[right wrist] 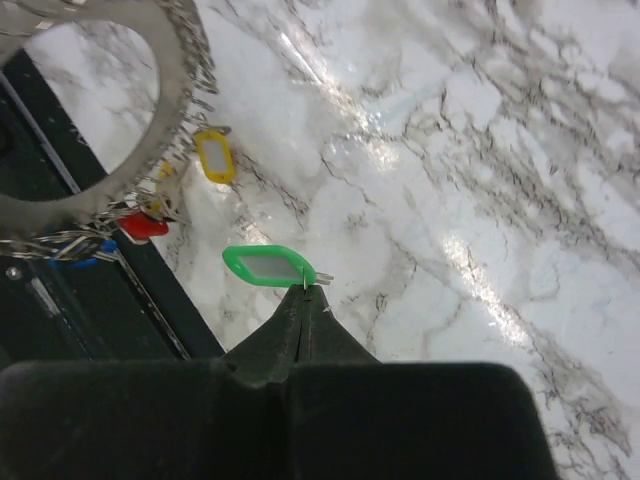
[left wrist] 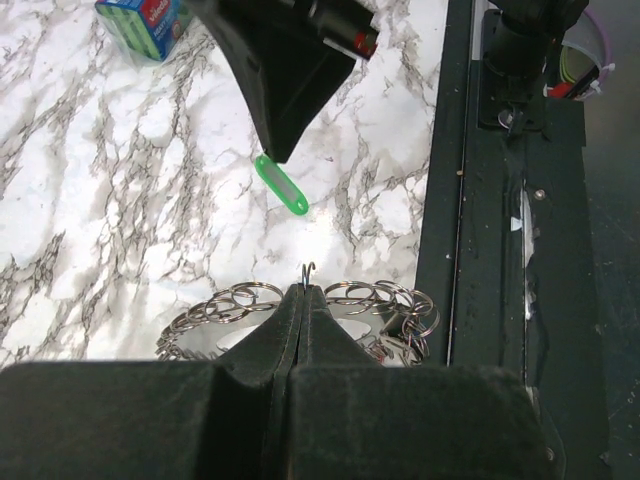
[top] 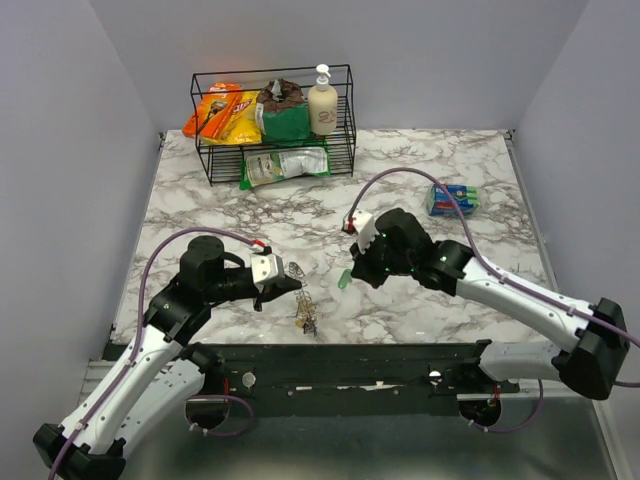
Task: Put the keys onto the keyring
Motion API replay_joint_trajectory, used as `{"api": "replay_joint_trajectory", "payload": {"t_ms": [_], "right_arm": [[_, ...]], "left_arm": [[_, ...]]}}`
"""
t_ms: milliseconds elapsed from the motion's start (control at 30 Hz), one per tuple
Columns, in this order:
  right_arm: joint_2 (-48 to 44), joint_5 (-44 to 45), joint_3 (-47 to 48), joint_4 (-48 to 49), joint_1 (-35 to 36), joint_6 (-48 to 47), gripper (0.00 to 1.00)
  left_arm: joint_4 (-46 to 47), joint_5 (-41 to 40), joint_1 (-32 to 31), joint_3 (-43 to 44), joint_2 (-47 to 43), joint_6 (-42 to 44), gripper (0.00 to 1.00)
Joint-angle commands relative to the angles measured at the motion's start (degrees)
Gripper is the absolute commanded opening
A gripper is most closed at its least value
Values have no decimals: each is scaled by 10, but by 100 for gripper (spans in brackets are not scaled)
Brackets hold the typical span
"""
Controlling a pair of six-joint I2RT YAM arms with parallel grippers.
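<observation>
My left gripper (top: 286,284) is shut on one small split ring at the rim of the keyring (top: 297,268), a flat grey ring held well above the table. Yellow, red and blue keys (top: 306,313) hang from it. In the left wrist view the shut tips (left wrist: 303,291) pinch a wire loop, with the keyring (left wrist: 235,305) below. My right gripper (top: 348,272) is shut on the wire loop of a green key (top: 343,281), held to the right of the keyring. The right wrist view shows the tips (right wrist: 308,290), the green key (right wrist: 265,266), the keyring (right wrist: 182,60), a yellow key (right wrist: 213,157) and a red key (right wrist: 143,225).
A black wire basket (top: 352,120) with snack bags and a soap bottle (top: 322,103) stands at the back. A green-white packet (top: 285,163) lies before it. A blue-green package (top: 452,199) lies at the right. A black rail (top: 350,362) runs along the near edge.
</observation>
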Motion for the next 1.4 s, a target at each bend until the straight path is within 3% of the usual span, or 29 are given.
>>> {"api": "replay_joint_trajectory", "payload": {"t_ms": [0, 267, 367, 633, 667, 767, 900, 967, 1067, 1233, 1367], "right_arm": [[-64, -66, -14, 43, 3, -47, 1], [-137, -214, -7, 63, 3, -67, 1], [-156, -225, -8, 71, 4, -72, 1], [-103, -117, -3, 47, 3, -35, 1], [-72, -47, 3, 41, 3, -16, 1], [1, 54, 41, -13, -6, 60, 1], [18, -80, 52, -21, -22, 38, 1], [16, -8, 45, -8, -26, 81, 1], [36, 29, 68, -45, -43, 102, 1], [59, 29, 81, -56, -43, 131, 1], [58, -28, 80, -48, -44, 103, 1]], "left_arm": [[6, -3, -3, 25, -3, 14, 0], [11, 4, -3, 24, 4, 17, 0], [11, 4, -3, 24, 4, 18, 0], [14, 6, -3, 22, 6, 17, 0], [14, 6, -3, 23, 6, 16, 0], [11, 6, -3, 23, 3, 15, 0], [12, 5, -3, 19, -2, 14, 0], [12, 5, -2, 18, -3, 13, 0], [12, 6, -2, 17, -3, 11, 0], [20, 10, -3, 12, -4, 6, 0], [20, 9, -3, 12, -4, 6, 0]]}}
